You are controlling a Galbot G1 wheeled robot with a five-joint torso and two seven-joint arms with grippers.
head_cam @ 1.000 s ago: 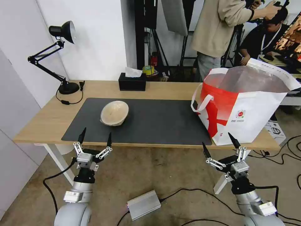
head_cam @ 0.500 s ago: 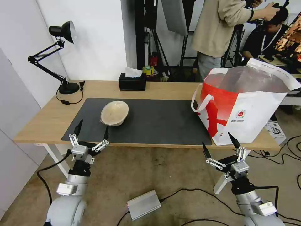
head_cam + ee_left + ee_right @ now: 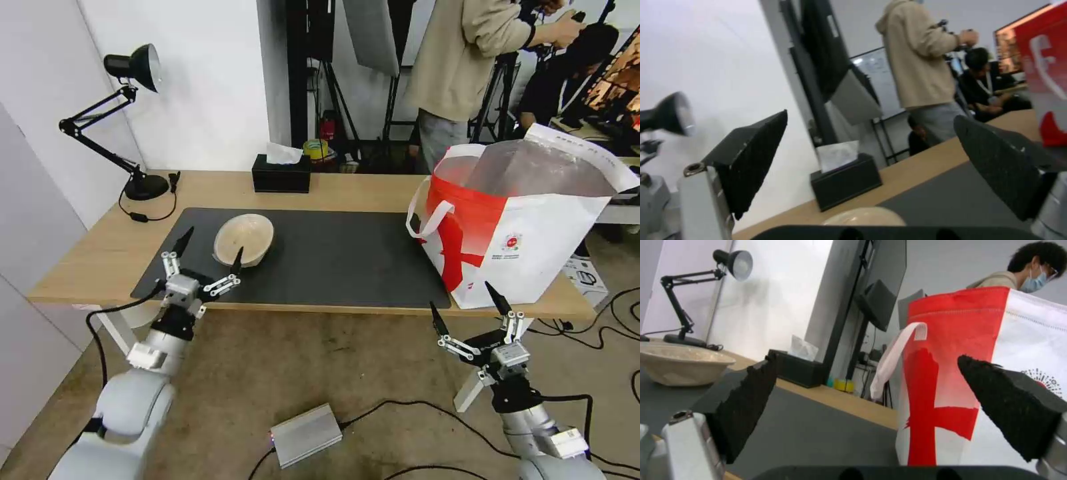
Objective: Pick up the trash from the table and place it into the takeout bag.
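Now the left claw [image 3: 208, 256], spread wide w/ nothing in it, sits just near of the beige bowl [image 3: 244, 239] on the desk [image 3: 100, 253], much closer than the right claw [image 3: 467, 309], also spread, near the takeout bag [image 3: 527, 233].

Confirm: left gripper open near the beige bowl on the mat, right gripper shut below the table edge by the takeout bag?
Not quite. The right gripper is open, not shut: the head view shows its fingers spread wide. The rest holds: left gripper open near the beige bowl on the mat, right one below the table edge by the takeout bag.
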